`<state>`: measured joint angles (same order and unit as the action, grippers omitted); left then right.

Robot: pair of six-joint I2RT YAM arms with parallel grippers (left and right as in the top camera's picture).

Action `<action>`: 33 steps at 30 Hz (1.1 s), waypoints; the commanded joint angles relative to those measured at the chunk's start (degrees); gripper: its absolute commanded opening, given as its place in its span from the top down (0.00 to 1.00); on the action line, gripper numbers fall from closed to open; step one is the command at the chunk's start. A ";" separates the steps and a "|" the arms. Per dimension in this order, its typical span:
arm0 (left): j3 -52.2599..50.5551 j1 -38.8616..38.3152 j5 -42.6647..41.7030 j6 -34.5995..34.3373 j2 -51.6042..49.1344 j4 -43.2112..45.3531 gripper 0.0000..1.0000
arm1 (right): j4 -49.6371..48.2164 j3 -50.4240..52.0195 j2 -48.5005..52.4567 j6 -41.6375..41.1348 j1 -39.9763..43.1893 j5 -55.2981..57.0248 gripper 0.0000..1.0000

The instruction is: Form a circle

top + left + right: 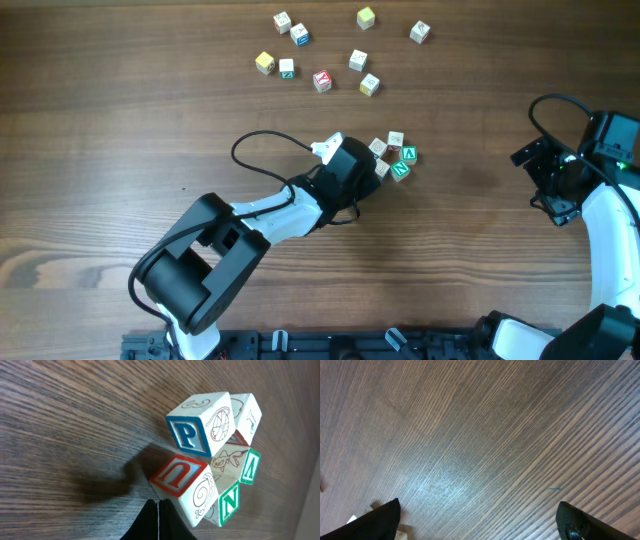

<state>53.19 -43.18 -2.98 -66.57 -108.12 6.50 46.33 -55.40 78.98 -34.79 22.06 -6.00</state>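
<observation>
The circle (392,156) is a tight cluster of small wooden letter cubes just right of the table's middle. In the left wrist view it shows a blue P cube (195,425), a red U cube (180,482), a green N cube (227,505), another green-faced cube (248,465) and a pale cube (247,412). My left gripper (159,503) is shut with nothing in it, its tips right against the red U cube's lower corner at the cluster's left side (370,172). My right gripper (480,525) is open over bare wood at the far right (540,180).
Several loose letter cubes (322,80) lie scattered along the far edge of the table, well apart from the cluster. The left arm's black cable (255,145) loops over the table behind its wrist.
</observation>
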 commanded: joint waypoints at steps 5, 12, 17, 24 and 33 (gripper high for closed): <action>0.07 1.86 1.55 0.09 -0.76 0.20 0.94 | 0.22 -1.16 0.31 0.09 0.02 -0.55 0.00; 0.07 1.88 1.53 0.09 -0.76 0.61 0.94 | 0.22 -1.16 0.31 0.09 0.02 -0.55 0.00; 0.07 1.88 0.46 0.09 -0.76 0.55 0.95 | 0.22 -1.16 0.31 0.11 0.02 -0.55 0.00; 0.07 1.84 0.46 0.09 -0.76 0.28 0.96 | 0.26 -1.16 0.31 0.11 0.02 -0.57 0.00; 0.07 1.81 0.48 0.09 -1.01 -0.04 0.96 | 0.52 -1.16 0.31 0.09 0.02 -0.57 0.00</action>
<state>53.19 -41.50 -2.87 -66.57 -108.12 6.48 46.72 -55.40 78.98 -34.79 22.06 -6.00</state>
